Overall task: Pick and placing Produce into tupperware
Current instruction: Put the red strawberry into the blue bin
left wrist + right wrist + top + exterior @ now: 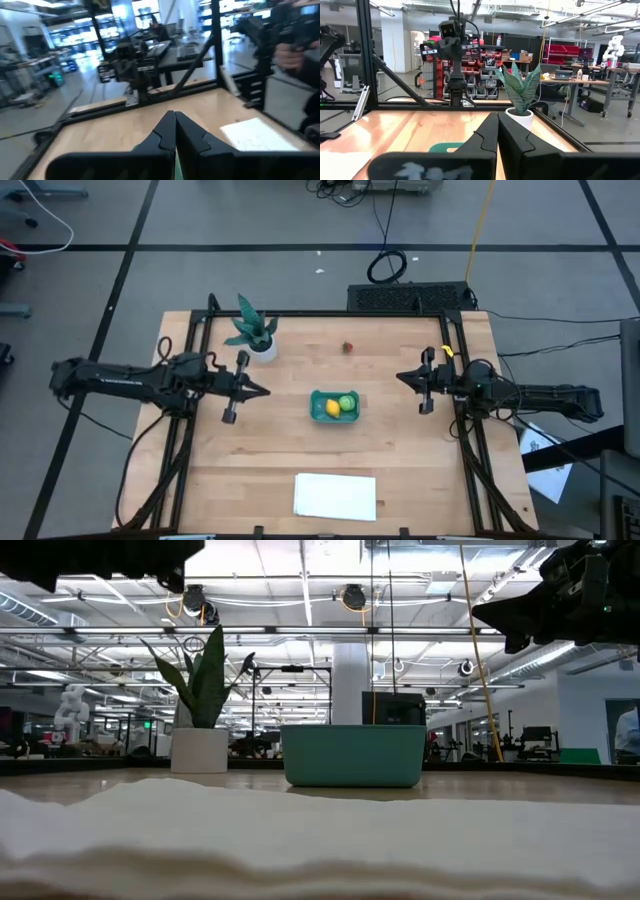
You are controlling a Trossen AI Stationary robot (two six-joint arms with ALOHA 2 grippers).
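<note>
The teal tupperware (334, 406) sits at the table's middle and holds the light green ball (346, 402) and the yellow lemon-like piece (331, 409). In the low view only the tupperware's wall (352, 755) shows. The tiny dark red piece (348, 348) lies on the table toward the far edge. My left gripper (263, 391) hovers left of the tupperware, shut and empty; its fingers (174, 131) meet in the left wrist view. My right gripper (401, 377) hovers right of the tupperware, shut and empty, as in the right wrist view (497, 129).
A potted green plant (254, 335) stands near the far left corner. A flat white sheet (335, 495) lies at the near edge and fills the low view's foreground (320, 840). Black frame rails (190, 430) run along the table's left and right sides.
</note>
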